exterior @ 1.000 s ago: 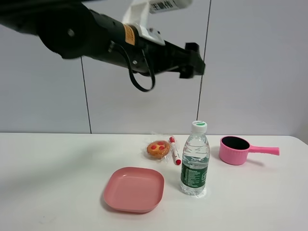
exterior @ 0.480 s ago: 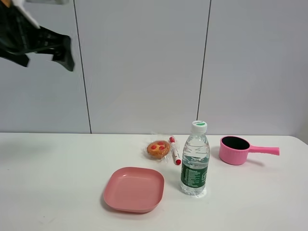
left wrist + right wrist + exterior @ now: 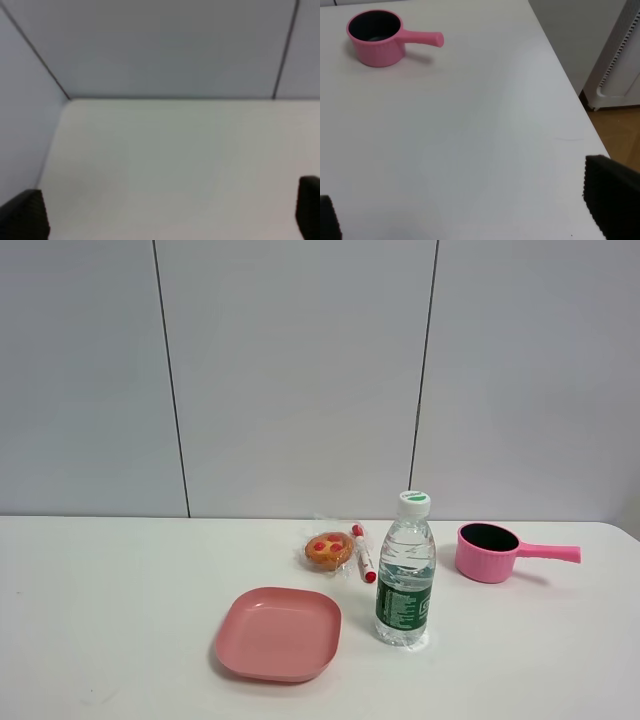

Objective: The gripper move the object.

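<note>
We see the white tabletop filling the lower part of the high view, with a grey panelled wall behind it. No arm shows in that view.

The largest item on it is the pink square plate, lying flat near the front edge, left of the middle. Just to its right stands the water bottle, upright, clear, with a white cap and a dark green label; it is close beside the plate but not touching it, and nothing grips it. Further right and a little further back sits the pink saucepan, its dark inside showing and its handle pointing to the right. We also find it in the right wrist view, alone on the bare tabletop, far from the fingertips.

Behind the plate, between it and the wall, lies a small round pastry with red spots, in clear wrap. Touching or just beside its right side lies a white marker with red ends.

The left pincer shows only two dark fingertips at the edges of its wrist view, spread wide apart over bare tabletop, with nothing between them. The right pincer likewise shows two dark fingertips set far apart, open and empty, near the tabletop's edge.
</note>
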You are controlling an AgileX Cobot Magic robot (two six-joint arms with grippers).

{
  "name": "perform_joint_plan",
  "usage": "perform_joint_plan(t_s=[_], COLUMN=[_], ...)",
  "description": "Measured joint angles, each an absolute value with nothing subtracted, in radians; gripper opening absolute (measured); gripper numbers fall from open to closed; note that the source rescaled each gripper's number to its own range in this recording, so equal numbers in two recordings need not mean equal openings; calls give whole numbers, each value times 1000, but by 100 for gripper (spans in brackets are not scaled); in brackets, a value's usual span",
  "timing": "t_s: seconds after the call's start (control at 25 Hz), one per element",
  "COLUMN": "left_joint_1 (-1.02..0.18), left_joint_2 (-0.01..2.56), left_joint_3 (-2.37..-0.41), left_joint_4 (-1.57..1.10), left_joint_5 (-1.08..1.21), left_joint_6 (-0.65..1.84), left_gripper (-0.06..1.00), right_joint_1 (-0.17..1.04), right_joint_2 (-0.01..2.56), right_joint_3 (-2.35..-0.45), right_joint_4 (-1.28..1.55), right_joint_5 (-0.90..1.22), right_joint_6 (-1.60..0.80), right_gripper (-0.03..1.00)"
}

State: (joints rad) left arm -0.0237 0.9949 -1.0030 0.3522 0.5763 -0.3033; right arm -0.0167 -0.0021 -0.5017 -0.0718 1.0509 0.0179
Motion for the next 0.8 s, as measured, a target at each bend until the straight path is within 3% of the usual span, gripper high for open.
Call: perform_joint_plan(t_s=[0.2, 0.52, 0.8], left_joint_1=[-8, -8, -8], left_joint_2=[691, 223, 44], left_joint_3=[-854, -657, -611], left_joint_4=[324, 188, 105], left_joint_5=[551, 724, 885], left_joint_6=[-302, -301, -299], left_gripper=[100, 100, 100], right_joint_1=[-17, -17, -17], right_joint_2=[-2, -2, -2], right_joint_3=[-502, -502, -502], right_joint_4=[-72, -72, -72], right_joint_5=[1051, 1051, 1051], right_joint_6=[18, 18, 18], right_gripper=[100, 100, 100])
